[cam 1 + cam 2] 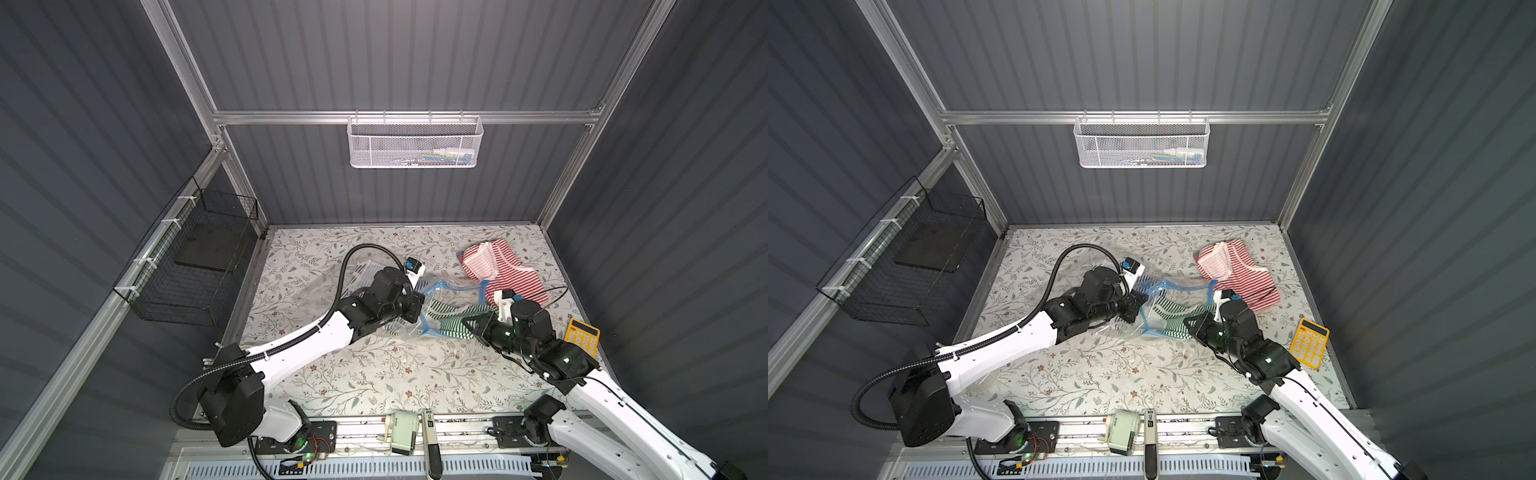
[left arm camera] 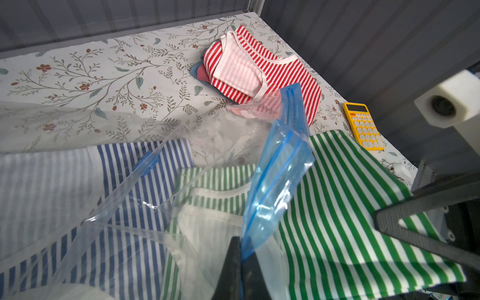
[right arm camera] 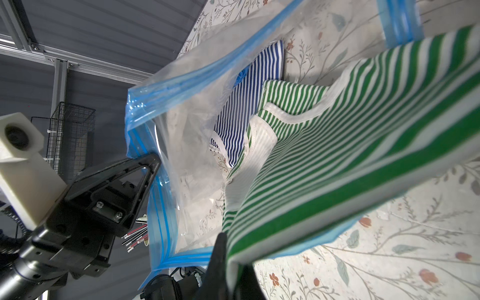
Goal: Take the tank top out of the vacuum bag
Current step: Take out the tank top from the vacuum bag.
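The vacuum bag [image 3: 181, 83] lies crumpled mid-table, its mouth gaping toward the right arm. The green-striped tank top [image 1: 451, 322] is partway out, stretched from inside that mouth to the right gripper [image 1: 465, 328], whose fingers are pinched together on its hem. The left gripper [image 1: 419, 308] is clamped on the bag's blue zip strip, holding that edge raised.

Both arms reach low from the front corners and meet near centre, grippers facing each other. Only the right wrist view looks down the mouth, where a blue-striped top [image 3: 241, 111] lies deeper in. In both top views the left arm covers much of the bag's body.

A red-striped top [image 1: 498, 270] sits toward the back right, perhaps touching the bag's zip corner. A yellow calculator [image 1: 583, 336] lies by the right edge. Bare table [image 1: 395, 374] spreads toward the front rail.
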`<state>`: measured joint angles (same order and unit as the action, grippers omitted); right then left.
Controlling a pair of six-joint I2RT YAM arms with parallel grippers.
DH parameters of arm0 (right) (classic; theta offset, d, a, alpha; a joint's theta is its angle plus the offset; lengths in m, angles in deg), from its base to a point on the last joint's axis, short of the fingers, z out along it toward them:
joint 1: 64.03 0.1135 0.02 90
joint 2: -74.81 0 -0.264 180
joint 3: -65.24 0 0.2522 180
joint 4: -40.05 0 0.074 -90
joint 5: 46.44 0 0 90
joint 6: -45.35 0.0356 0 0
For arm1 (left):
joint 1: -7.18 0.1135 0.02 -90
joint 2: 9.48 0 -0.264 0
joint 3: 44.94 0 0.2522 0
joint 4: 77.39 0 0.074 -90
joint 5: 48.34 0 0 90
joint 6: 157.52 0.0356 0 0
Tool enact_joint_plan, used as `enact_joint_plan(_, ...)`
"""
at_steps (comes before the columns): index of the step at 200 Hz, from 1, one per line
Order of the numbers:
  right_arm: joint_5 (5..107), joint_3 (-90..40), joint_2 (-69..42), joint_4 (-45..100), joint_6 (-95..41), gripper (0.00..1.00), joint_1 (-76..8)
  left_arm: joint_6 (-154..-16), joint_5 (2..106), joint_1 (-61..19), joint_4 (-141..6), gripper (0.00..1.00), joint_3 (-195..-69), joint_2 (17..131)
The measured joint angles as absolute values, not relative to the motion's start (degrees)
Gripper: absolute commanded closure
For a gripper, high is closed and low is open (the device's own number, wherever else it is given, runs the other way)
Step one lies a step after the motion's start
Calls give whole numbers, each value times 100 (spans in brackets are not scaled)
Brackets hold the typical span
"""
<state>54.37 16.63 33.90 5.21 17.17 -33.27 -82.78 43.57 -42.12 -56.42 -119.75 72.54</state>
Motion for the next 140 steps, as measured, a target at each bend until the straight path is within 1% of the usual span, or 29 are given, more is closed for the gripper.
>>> enact_joint_plan(86,5332,1421,3731,-218,1652,97,-3473,-8285,4368,-4229,-5688,100,-11975,7252)
enact_joint_plan(140,5354,1506,3989,-299,1660,98,-3628,-8285,4368,-4229,-5686,100,-11975,7252)
